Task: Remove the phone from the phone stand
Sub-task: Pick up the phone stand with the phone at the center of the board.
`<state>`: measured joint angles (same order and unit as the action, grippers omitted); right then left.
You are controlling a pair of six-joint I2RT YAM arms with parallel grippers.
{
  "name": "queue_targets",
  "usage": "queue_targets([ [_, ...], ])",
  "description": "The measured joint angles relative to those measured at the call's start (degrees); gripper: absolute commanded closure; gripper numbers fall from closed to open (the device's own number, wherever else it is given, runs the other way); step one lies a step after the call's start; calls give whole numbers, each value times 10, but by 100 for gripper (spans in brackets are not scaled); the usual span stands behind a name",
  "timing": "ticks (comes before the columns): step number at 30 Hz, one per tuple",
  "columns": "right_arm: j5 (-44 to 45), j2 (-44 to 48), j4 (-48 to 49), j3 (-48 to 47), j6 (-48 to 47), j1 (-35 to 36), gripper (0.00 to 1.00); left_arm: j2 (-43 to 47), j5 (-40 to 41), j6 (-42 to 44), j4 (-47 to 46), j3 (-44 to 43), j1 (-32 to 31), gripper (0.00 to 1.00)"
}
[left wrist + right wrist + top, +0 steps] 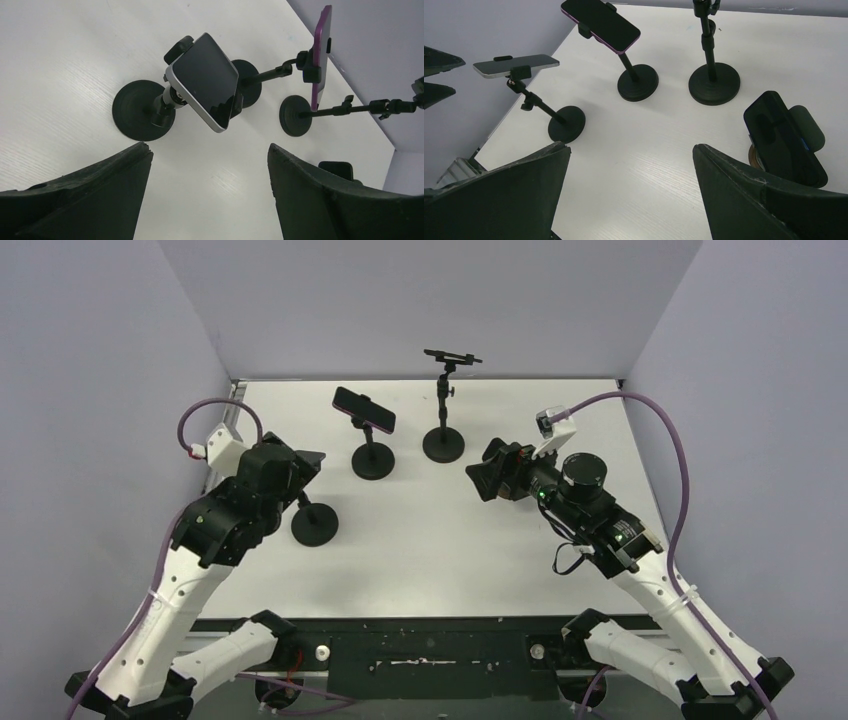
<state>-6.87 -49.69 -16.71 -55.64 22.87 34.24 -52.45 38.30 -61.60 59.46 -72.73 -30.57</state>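
Observation:
A silver phone (205, 80) with a dark screen is clamped on a short black phone stand (142, 112) at the table's left. My left gripper (210, 150) is open, and the phone lies just ahead of its fingertips, not between them. From above, the left gripper (305, 465) hides most of that phone; one end and the stand's base (315, 523) show. The right wrist view has the silver phone (516, 66) lying flat in its clamp, with the left fingers (439, 75) beside it. My right gripper (631, 147) is open and empty over bare table at mid-right (485, 478).
A purple phone (364, 410) sits tilted on a second stand (373, 460). A tall stand (443, 445) at the back carries another phone (452, 357). A black phone (781, 137) in a holder stands close to my right finger. Walls enclose the table.

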Motion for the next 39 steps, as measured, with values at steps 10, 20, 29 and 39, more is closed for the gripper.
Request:
queue_targets([
  [10, 0, 0, 3, 0, 4, 4, 0, -9, -50, -81, -3, 17, 82, 43],
  [20, 0, 5, 1, 0, 3, 3, 0, -48, -107, -94, -30, 18, 124, 52],
  [29, 4, 11, -9, 0, -3, 3, 0, -75, -158, -98, -68, 36, 158, 69],
  [39, 15, 17, -15, -1, -12, 3, 0, -80, -181, -98, -76, 40, 164, 90],
])
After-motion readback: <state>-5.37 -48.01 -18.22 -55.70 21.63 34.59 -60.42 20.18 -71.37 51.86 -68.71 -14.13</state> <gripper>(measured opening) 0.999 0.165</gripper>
